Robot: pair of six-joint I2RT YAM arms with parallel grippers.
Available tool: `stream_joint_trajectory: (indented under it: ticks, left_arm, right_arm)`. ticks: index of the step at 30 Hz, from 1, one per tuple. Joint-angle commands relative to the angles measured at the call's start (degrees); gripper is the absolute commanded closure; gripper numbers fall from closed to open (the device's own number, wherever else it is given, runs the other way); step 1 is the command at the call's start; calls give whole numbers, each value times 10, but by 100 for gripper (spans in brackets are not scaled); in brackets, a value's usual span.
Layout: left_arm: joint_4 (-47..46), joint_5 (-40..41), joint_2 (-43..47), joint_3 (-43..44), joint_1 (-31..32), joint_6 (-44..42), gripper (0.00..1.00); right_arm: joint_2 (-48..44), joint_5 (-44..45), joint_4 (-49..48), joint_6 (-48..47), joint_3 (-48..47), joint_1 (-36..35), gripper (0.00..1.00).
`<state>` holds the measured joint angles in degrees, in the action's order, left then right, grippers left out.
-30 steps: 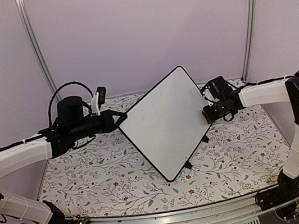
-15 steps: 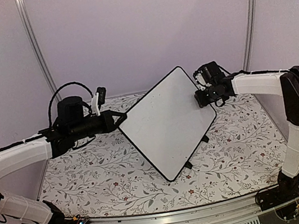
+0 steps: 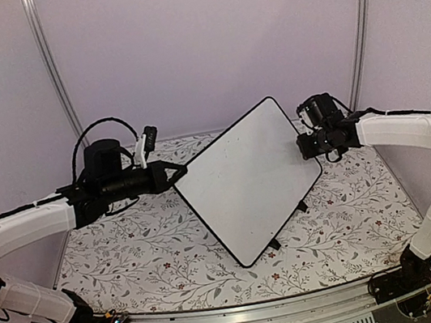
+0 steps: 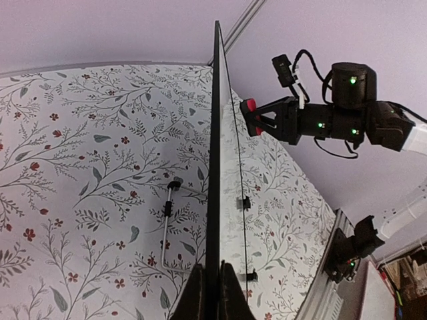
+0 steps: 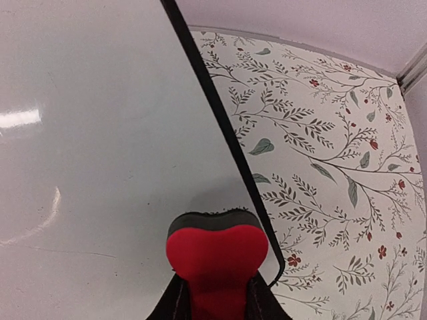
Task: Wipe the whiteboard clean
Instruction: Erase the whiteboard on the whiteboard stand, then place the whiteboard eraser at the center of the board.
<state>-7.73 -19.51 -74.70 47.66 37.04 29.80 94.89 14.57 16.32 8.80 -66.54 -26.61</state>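
While the left gripper pinches the whiteboard at its left corner, fingers clamped hard on the thin black rim, the board hangs tilted like a diamond over the floral table, mid-workspace between the two arms. Can't tell if the bottom corner touches the table. Two black feet stick out along the lower right edge. Right gripper sits at the board's right corner, fingers closed on a red eraser, dark felt side facing the board face just inside the rim. Contact or hairline gap there: can't tell. Face reads glossy white with one faint curved smear.
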Motion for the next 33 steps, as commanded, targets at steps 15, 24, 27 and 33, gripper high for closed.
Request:
stream_joint_trajectory:
  ticks: [15, 24, 27, 33]
  left_arm:
    - [29, -42, -6, -3, 18, -52, 86]
    - [31, -31, 2, -4, 18, -53, 72]
    - [31, -26, 7, -5, 17, -53, 68]
    - [22, -22, 22, -11, 10, -49, 56]
  right_arm:
    - [-156, 1, -32, 133, 215, 111, 72]
    - [-115, -57, -62, 154, 239, 161, 56]
    - [-101, -59, -68, 160, 244, 162, 49]
    - [-80, -54, -75, 166, 250, 168, 41]
